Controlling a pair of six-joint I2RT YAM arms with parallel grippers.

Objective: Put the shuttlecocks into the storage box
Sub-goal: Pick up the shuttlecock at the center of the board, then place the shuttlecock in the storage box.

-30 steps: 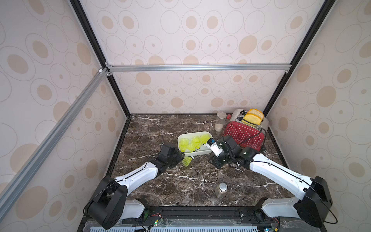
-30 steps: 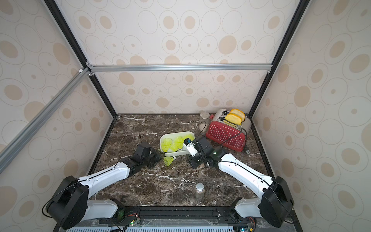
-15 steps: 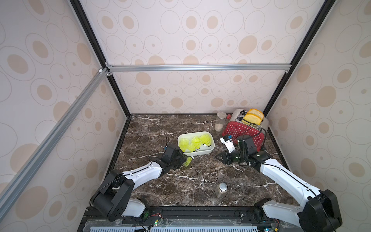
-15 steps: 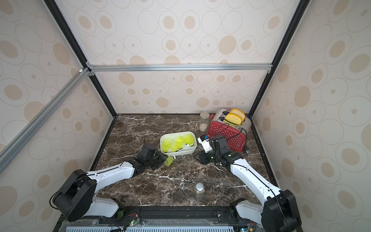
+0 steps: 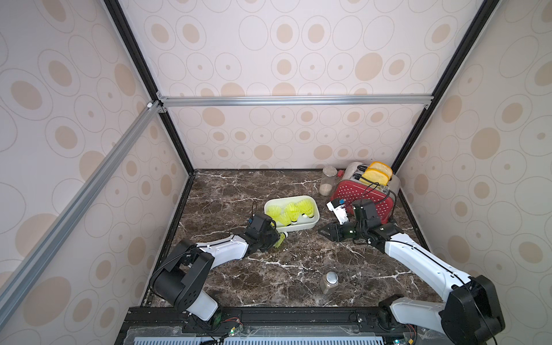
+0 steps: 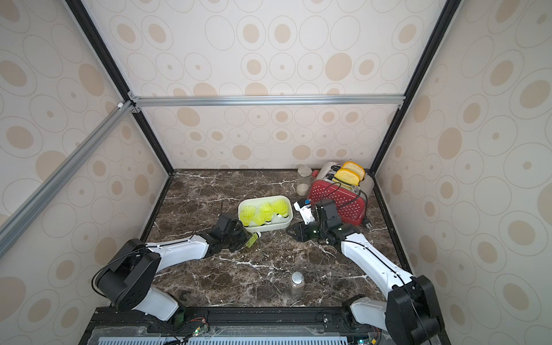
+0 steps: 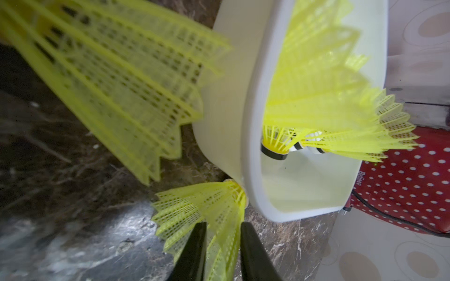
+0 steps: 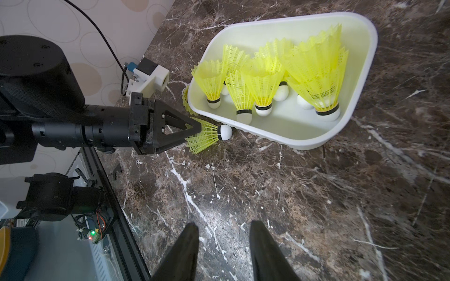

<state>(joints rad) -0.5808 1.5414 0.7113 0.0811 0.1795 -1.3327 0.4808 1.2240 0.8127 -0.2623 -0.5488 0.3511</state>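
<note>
Marble (image 5: 298, 263) before storage box (image 5: 301, 228) open; toaster (image 5: 355, 194), jar (image 5: 327, 182) beside it — shaker (image 5: 328, 282) up front.

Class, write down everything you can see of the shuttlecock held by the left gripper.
This shuttlecock has a neon yellow-green plastic mesh skirt, a black band and a white rounded tip. It lies on its side, low over the marble table, skirt pinched between the left gripper's jaws. Its tip points at the white storage box's outer wall, touching or nearly so.
</note>
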